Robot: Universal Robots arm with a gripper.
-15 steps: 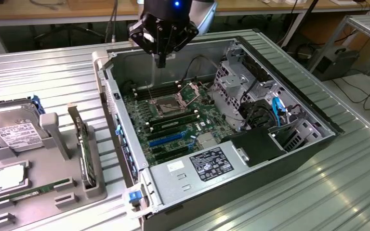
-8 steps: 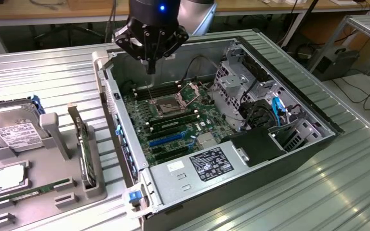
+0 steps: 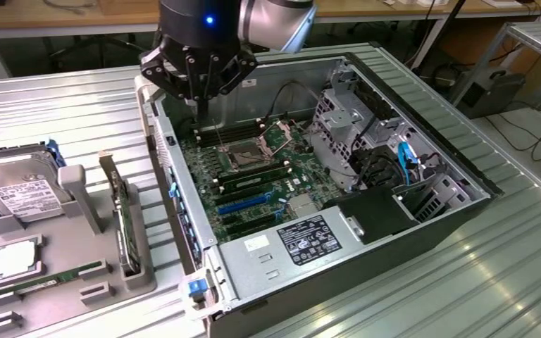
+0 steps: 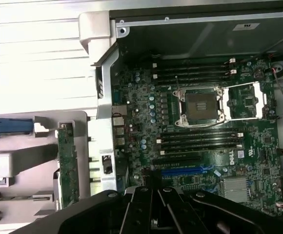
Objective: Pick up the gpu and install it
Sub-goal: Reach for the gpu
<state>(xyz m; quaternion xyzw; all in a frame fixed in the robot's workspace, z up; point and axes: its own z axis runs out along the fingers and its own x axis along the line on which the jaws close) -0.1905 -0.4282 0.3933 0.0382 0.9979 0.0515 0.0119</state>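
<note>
The gpu (image 3: 120, 215) stands on edge in a slot of the grey holder (image 3: 64, 246) at the exterior view's left, with its green board (image 4: 67, 165) up and a silver bracket at its far end. My gripper (image 3: 198, 98) hangs over the far corner of the open computer case (image 3: 458, 176), above the motherboard (image 3: 251, 176) and well apart from the gpu. Its fingers meet at a point and hold nothing. In the wrist view the gripper (image 4: 152, 183) sits over the motherboard (image 4: 205, 141).
A silver hard drive (image 3: 22, 190) with a white label and a narrow green memory stick (image 3: 45, 282) rest on the same holder. Inside the case are the processor socket (image 3: 251, 150), drive cages (image 3: 346, 120) and a silver-grey power supply (image 3: 374, 211). The case walls stand between the gripper and the gpu.
</note>
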